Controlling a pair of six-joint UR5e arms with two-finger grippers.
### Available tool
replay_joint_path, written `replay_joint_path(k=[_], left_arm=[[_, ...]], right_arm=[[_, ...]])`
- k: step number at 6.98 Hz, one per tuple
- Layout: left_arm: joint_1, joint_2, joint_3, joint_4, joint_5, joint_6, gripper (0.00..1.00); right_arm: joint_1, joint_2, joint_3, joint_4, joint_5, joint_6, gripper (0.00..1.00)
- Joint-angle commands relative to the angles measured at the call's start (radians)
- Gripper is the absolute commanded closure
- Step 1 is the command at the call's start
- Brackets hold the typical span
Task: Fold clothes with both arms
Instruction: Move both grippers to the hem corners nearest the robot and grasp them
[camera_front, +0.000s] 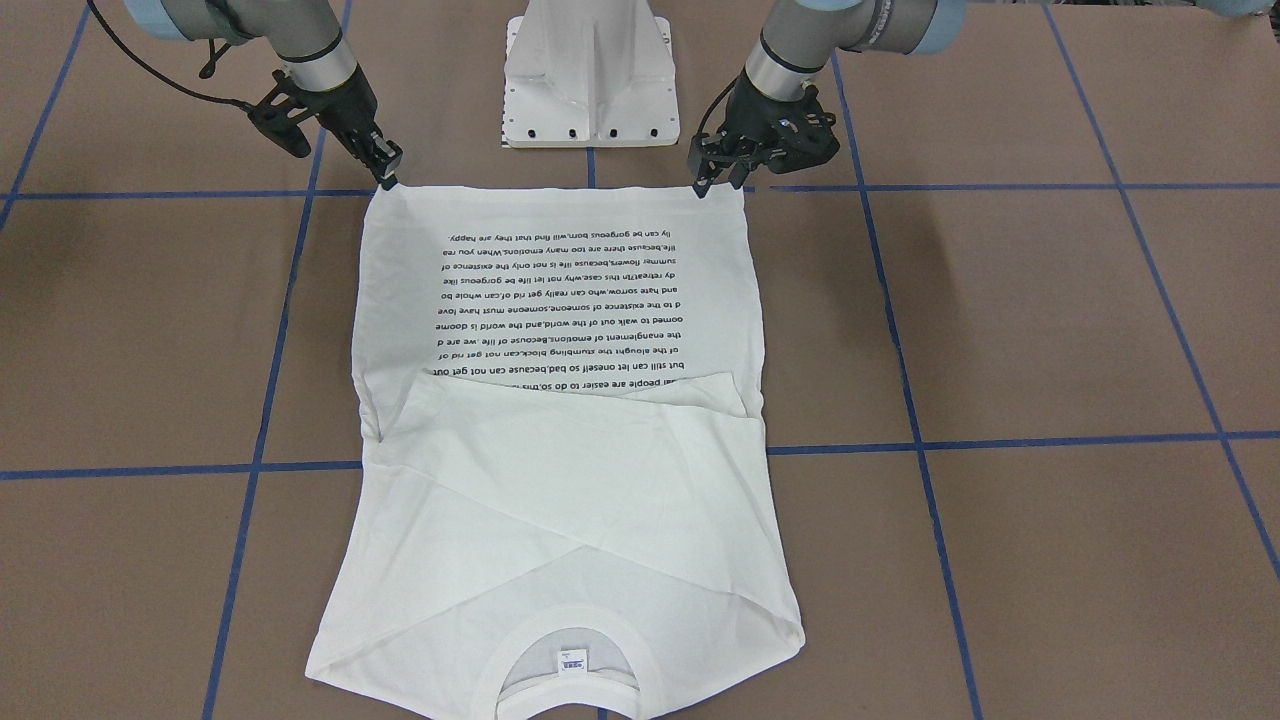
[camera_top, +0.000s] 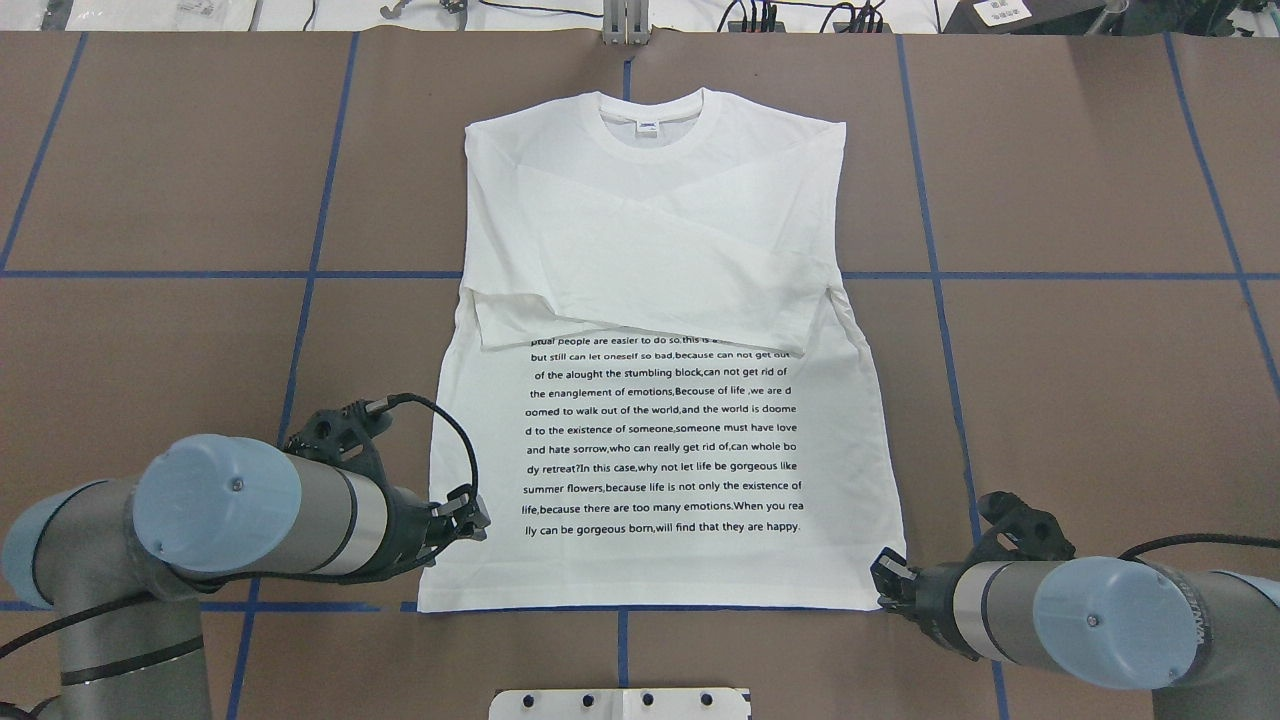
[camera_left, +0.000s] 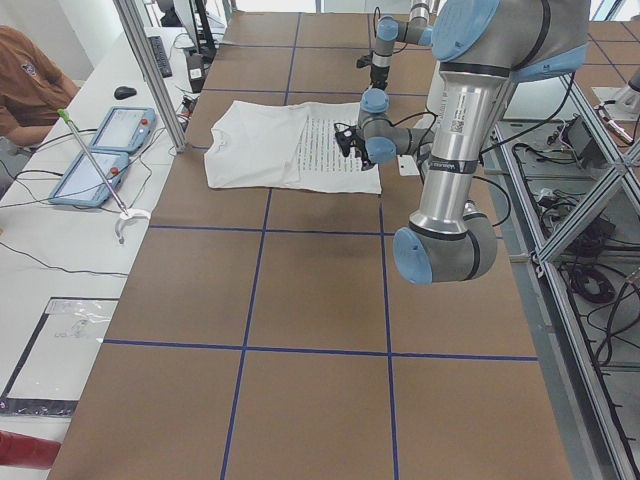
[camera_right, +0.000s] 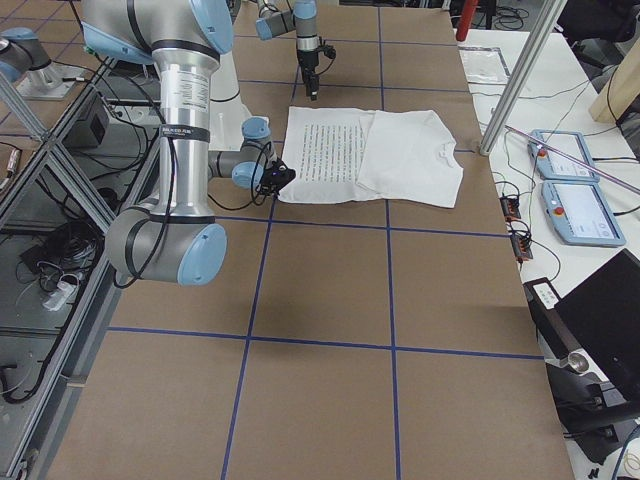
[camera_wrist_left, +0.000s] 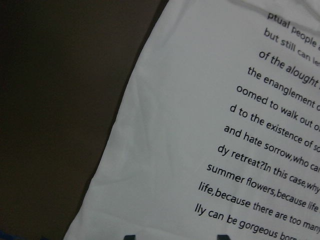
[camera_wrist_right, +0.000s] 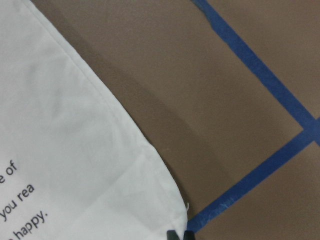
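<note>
White T-shirt (camera_top: 650, 230), left jaws over its edge, right jaws at corner

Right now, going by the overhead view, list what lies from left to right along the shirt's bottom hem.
Along the hem: left arm → left gripper → white T-shirt → right gripper → right arm.
</note>
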Motion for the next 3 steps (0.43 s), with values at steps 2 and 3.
replay_joint_path(k=[2,3], left_arm=[[0.081,0.065,0.001,0.000,0.004,-0.058,0.38],[0.090,0.067,0.012,0.000,0.006,-0.056,0.38]], right_arm=[[0.001,-0.006,0.026,0.000,0.000,0.001,1.00],[0.001,-0.007,0.024,-0.005,-0.001,0.001,1.00]])
